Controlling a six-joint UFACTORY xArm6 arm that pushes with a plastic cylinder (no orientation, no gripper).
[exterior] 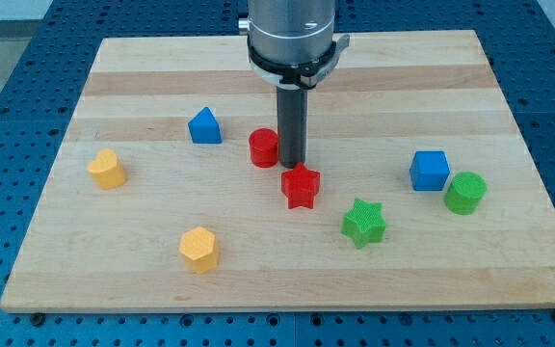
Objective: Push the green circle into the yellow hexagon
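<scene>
My tip [292, 162] stands just beside the red cylinder [263, 147], on its right in the view, and just above the red star [301, 185]; it is a bare rod with nothing that opens, closes or pinches. Taking the red star as landmark: the green circle [465, 192] lies far to its right, touching the blue cube [430, 170]; the green star [363, 223] sits lower right; the yellow hexagon [199, 249] lies lower left; another yellow block [107, 168] far left; the blue house-shaped block [204, 125] upper left, all on the wooden board [403, 280].
</scene>
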